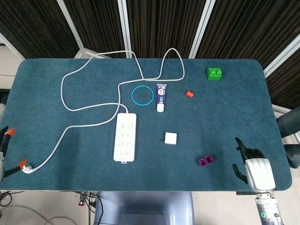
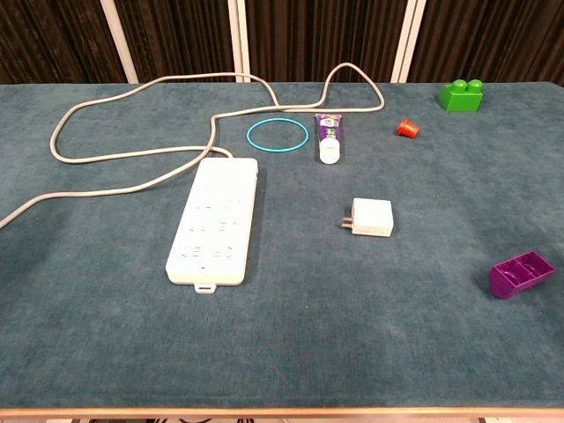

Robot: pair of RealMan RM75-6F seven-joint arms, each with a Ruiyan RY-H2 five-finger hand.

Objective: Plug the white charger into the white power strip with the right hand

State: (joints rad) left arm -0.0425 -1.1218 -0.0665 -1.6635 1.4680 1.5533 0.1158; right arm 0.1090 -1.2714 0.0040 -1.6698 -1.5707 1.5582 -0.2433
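Observation:
The white charger (image 1: 170, 138) (image 2: 370, 218) lies flat near the table's middle, prongs pointing toward the white power strip (image 1: 125, 137) (image 2: 213, 220) to its left. My right hand (image 1: 253, 165) hovers at the front right edge of the table, most fingers curled, index finger and thumb extended, and empty, well right of the charger. At the far left edge only orange-tipped fingers of my left hand (image 1: 4, 140) show, holding nothing. Neither hand appears in the chest view.
The strip's white cord (image 1: 89, 70) loops across the back left, ending in a plug (image 1: 27, 168) at the front left. A blue ring (image 1: 142, 95), purple tube (image 1: 161, 97), red cap (image 1: 189, 93), green block (image 1: 214, 73) and purple block (image 1: 206, 161) lie around.

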